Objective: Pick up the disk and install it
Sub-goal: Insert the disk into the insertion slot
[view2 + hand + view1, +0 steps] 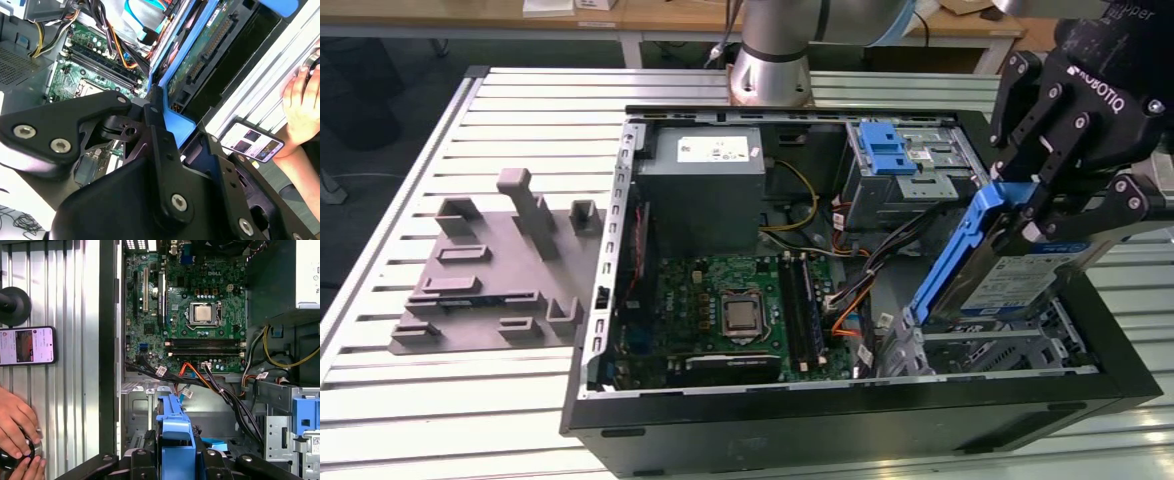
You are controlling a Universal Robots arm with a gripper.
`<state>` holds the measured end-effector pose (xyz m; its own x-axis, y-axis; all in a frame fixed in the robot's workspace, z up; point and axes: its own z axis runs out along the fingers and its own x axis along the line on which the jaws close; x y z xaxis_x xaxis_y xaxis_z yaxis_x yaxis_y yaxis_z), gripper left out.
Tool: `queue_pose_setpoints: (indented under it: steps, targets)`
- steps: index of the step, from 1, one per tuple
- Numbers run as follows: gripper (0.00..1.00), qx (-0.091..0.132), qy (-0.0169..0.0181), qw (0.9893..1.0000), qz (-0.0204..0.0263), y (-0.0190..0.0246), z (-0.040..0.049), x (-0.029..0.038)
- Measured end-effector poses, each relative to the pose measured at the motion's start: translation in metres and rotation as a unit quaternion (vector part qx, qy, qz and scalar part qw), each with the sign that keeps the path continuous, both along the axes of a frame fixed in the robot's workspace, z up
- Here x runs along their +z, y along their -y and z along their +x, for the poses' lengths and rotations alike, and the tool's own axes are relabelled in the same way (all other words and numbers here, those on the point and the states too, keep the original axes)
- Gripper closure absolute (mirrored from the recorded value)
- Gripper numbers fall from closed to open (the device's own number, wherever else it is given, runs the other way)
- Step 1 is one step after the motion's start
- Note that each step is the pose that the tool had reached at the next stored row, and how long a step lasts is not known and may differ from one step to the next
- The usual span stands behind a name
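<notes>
**Exterior view: disk held tilted above the open computer case**

Exterior view puts the gripper (1051, 205) at the upper right of the frame, clenched on the disk (1014, 280) by its blue bracket. The disk hangs tilted, its upper end between the black fingers and its lower end dipping into the right part of the open computer case (854, 420), above the metal drive bay (1001, 350) at the case's lower right corner. I cannot tell whether the disk touches the bay.

Inside the case, the motherboard (734, 310) lies at the centre of the frame, with the grey power supply (707, 190) above it and a drive cage with a blue latch (887, 150) at upper right. A grey moulded fixture (494, 270) sits on the slatted table (400, 400) at the left of the frame, right beside the case.

Second wrist view shows the fingers (160, 135) pressed on the blue bracket (175, 122), the disk's green circuit board (200, 50) facing up. At the right edge a person's hand (302, 107) rests near a phone (252, 142) lying on the table.

First wrist view shows the bracket (175, 430) at lower centre, between the gripper's links, with the motherboard (200, 315) above it.
</notes>
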<state>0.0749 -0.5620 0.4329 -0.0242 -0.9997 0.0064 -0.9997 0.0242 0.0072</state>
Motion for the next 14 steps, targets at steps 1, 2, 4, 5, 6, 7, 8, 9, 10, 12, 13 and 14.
queue_pose_setpoints:
  steps: [1, 2, 4, 5, 6, 7, 8, 9, 10, 12, 13, 14]
  targets:
    - [0.64, 0.000, 0.0000, 1.0000, 0.0001, 0.0000, 0.0001, -0.0001]
    - [0.64, 0.000, 0.0000, 1.0000, 0.0002, 0.0000, 0.0001, -0.0002]
    - [0.64, 0.000, -0.0006, 1.0000, 0.0002, 0.0000, 0.0001, -0.0002]
    - [0.64, 0.000, -0.0014, 1.0000, 0.0004, 0.0000, 0.0001, 0.0002]
    - [0.64, 0.000, -0.0021, 1.0000, 0.0007, 0.0001, 0.0002, 0.0008]
    - [0.64, 0.000, -0.0030, 1.0000, 0.0009, 0.0001, 0.0002, 0.0015]
    - [0.64, 0.000, -0.0039, 1.0000, 0.0008, 0.0001, 0.0003, 0.0025]
    - [0.64, 0.000, -0.0050, 1.0000, 0.0000, 0.0001, 0.0001, 0.0037]
    - [0.64, 0.000, -0.0057, 1.0000, 0.0000, 0.0000, 0.0001, 0.0038]
    - [0.64, 0.000, -0.0067, 1.0000, -0.0003, 0.0000, 0.0001, 0.0039]
    - [0.64, 0.000, -0.0070, 1.0000, -0.0004, 0.0000, 0.0001, 0.0040]
    - [0.64, 0.000, -0.0071, 1.0000, -0.0005, 0.0000, 0.0001, 0.0040]
